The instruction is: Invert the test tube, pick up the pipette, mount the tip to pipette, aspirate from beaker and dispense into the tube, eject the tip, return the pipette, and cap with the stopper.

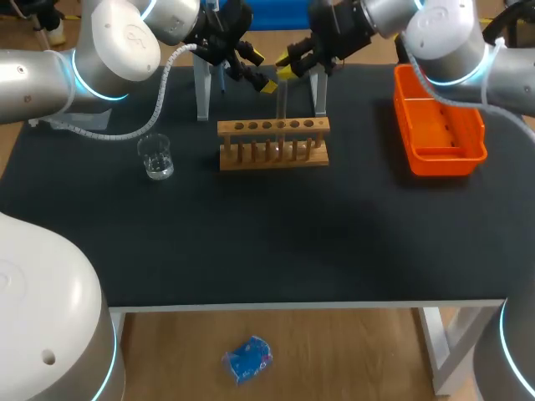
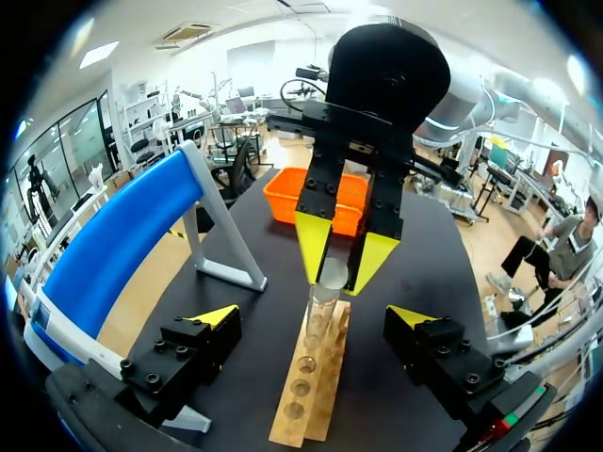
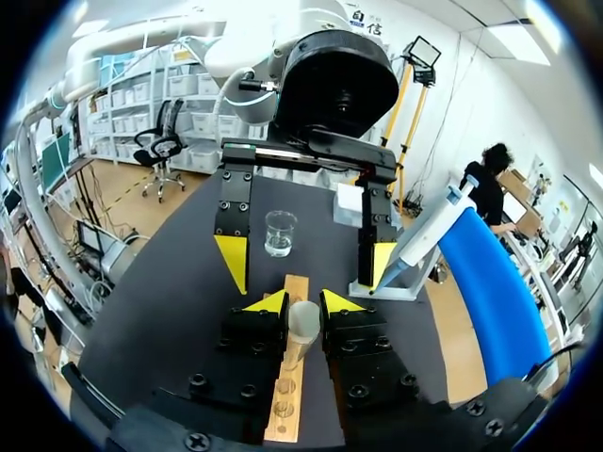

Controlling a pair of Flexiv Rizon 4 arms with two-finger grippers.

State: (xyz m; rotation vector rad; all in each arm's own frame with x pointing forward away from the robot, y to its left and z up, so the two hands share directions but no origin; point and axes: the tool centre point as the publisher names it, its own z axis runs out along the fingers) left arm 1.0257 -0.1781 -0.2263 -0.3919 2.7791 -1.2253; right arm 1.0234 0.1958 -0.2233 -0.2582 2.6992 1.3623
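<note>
A clear test tube (image 1: 282, 104) stands upright over the wooden rack (image 1: 273, 144), its lower end down at the rack's holes. My right gripper (image 1: 285, 67) is shut on the tube's upper end (image 3: 303, 323), with its yellow tips on either side (image 3: 303, 303). My left gripper (image 1: 261, 75) hangs open just left of the tube. In the left wrist view its tips (image 2: 314, 318) stand wide apart, with the tube (image 2: 320, 315) and my right gripper's fingers (image 2: 314, 247) ahead between them. The glass beaker (image 1: 156, 157) with clear liquid stands left of the rack.
An orange bin (image 1: 439, 125) sits at the right of the black table (image 1: 267, 234). A blue pipette stand (image 2: 122, 245) with grey legs (image 1: 203, 88) stands behind the rack. The rack (image 3: 287, 400) lies under my right gripper, with the beaker (image 3: 280, 234) beyond it.
</note>
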